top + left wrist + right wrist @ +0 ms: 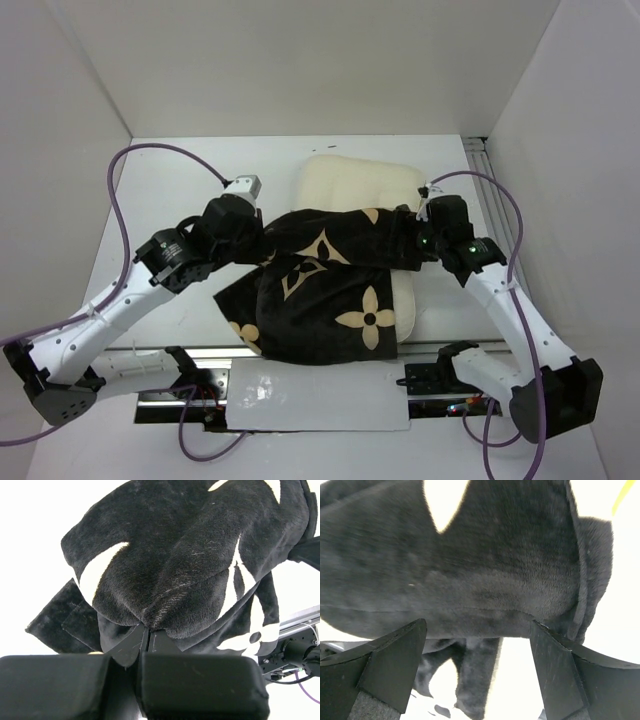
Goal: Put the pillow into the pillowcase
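The dark plush pillowcase (320, 295) with tan flowers lies draped over the cream pillow (360, 182). The pillow shows at the far side and again along the right edge as a pale strip. My left gripper (262, 242) is shut on a bunched fold at the pillowcase's upper left; in the left wrist view its fingers (160, 642) pinch the pillowcase (175, 565) tightly. My right gripper (420, 240) is at the pillowcase's upper right corner. In the right wrist view the right gripper (479, 625) stands open, the pillowcase's (495, 575) hem just at its fingertips and not clamped.
White walls close in the table (180, 190) on the left, back and right. A purple cable (120, 200) loops from the left arm, another runs by the right arm. A white sheet (320, 395) lies at the near edge between the arm bases.
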Tool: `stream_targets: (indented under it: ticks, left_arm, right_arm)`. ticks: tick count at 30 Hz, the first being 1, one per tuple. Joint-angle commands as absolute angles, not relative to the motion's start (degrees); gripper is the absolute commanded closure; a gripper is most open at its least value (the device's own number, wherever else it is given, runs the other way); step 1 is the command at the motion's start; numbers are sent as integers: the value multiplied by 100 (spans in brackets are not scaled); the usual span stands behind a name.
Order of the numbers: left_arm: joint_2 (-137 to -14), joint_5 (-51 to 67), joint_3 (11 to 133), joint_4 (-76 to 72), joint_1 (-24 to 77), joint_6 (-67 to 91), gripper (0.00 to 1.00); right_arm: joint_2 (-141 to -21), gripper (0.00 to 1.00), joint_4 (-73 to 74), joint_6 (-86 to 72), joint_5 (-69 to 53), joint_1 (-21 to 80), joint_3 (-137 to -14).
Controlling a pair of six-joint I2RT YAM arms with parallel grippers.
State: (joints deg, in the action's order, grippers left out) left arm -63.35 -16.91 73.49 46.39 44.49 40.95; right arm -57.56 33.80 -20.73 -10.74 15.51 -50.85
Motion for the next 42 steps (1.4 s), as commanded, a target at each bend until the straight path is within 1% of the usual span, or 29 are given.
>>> stream_targets:
  ticks: [1, 2, 3, 4, 6, 8, 11, 16, 20, 21, 22, 23, 24, 26, 27, 29, 30, 32, 33, 34, 35, 36, 37, 38, 39, 40, 41, 42]
  left_arm:
    - [-6310, -1916, 7567, 4623, 4500, 4254, 100]
    - [-6311, -1977, 7567, 4623, 4500, 4193, 100]
    - [-6363, -1978, 7620, 4693, 4500, 4192, 100]
    - [-6363, -2030, 7620, 4693, 4500, 4192, 100]
    - [-6363, -2083, 7620, 4746, 4500, 4192, 100]
    - [-6416, -2136, 7690, 4746, 4500, 4192, 100]
    - [-6469, -2136, 7839, 4799, 4500, 4061, 100]
    - [-6469, -2136, 8016, 4860, 4500, 3956, 100]
    - [-6469, -2188, 8016, 4860, 4447, 3894, 100]
    - [-6469, -2188, 8068, 4860, 4395, 3894, 100]
    - [-6530, -2188, 8068, 4860, 4395, 3894, 100]
    - [-6600, -2188, 8068, 4860, 4395, 3894, 100]
    - [-6653, -2188, 8199, 4860, 4325, 3841, 100]
    - [-6784, -2241, 8445, 4860, 4158, 3736, 100]
    - [-6950, -2241, 8786, 4860, 3983, 3587, 100]
    - [-7197, -2312, 9244, 4755, 3754, 3376, 100]
    - [-7546, -2312, 9916, 4755, 3509, 3088, 100]
    - [-7969, -2312, 10771, 4816, 3210, 2770, 100]
    - [-8180, -2312, 11715, 4816, 3112, 2586, 100]
    - [-8626, -2477, 12229, 4877, 3016, 2219, 100]
    - [-8840, -2548, 12748, 4878, 2919, 2032, 100]
    - [-9033, -2636, 13693, 4878, 2744, 1674, 100]
    - [-9183, -2767, 14033, 4826, 2673, 1487, 100]
    - [-9272, -3038, 14228, 4651, 2620, 1303, 100]
    - [-9177, -3224, 14108, 4397, 2619, 1101, 100]
    - [-9002, -3565, 13872, 3655, 2619, 664, 100]
    - [-8539, -3690, 13573, 3239, 2619, 450, 100]
    - [-8282, -3822, 13013, 2834, 2619, 257, 100]
  right_arm:
    - [-5984, 11, 3234, -1881, -1135, 1582, -4975]
    - [-6038, 11, 3356, -1881, -899, 1634, -4975]
    - [-6038, 11, 3479, -1881, -244, 1635, -5027]
    - [-6038, 11, 3594, -1881, 145, 1635, -5027]
    - [-6038, 7, 3779, -2135, 771, 1635, -5027]
    - [-5968, 5, 3727, -2013, 537, 1635, -5027]
    - [-5915, 5, 3727, -2179, 597, 1635, -4966]
    - [-6380, 5, 3727, -2303, 721, 1582, -4966]
    - [-6591, 5, 3271, -2197, 608, 1529, -4808]
    - [-6661, 7, 3035, -2145, 519, 1529, -4808]
    - [-6662, 44, 2937, -2092, 353, 1529, -4808]
    - [-6740, 88, 2857, -2092, 4, 1529, -4808]
    - [-6802, 100, 2909, -2092, -70, 1529, -5069]
    - [-6803, 100, 3075, -1908, -255, 1529, -5482]
    - [-6803, 100, 3215, -1829, -255, 1529, -5719]
    - [-6803, 100, 3286, -1758, -19, 1529, -6527]
    - [-6933, 100, 3287, -1758, 52, 1529, -7113]
    - [-7205, 100, 3095, -1705, 53, 1529, -7722]
    - [-7355, 100, 2902, -1705, 53, 1529, -8047]
    - [-7522, 100, 2813, -1635, -78, 1529, -8773]
    - [-7697, 100, 2725, -1635, -79, 1477, -9146]
    - [-8099, 100, 2577, -1635, -79, 1477, -9515]
    - [-8312, 100, 2523, -1583, 43, 1477, -10336]
    - [-8523, 100, 2522, -1582, 105, 1477, -10771]
    - [-8960, 100, 2392, -1521, 105, 1424, -11210]
    - [-9182, 100, 2338, -1373, 1, 1424, -12128]
    - [-9367, 100, 2286, -1319, -313, 1424, -12599]
    - [-9674, 100, 2181, -1318, -421, 1424, -13021]
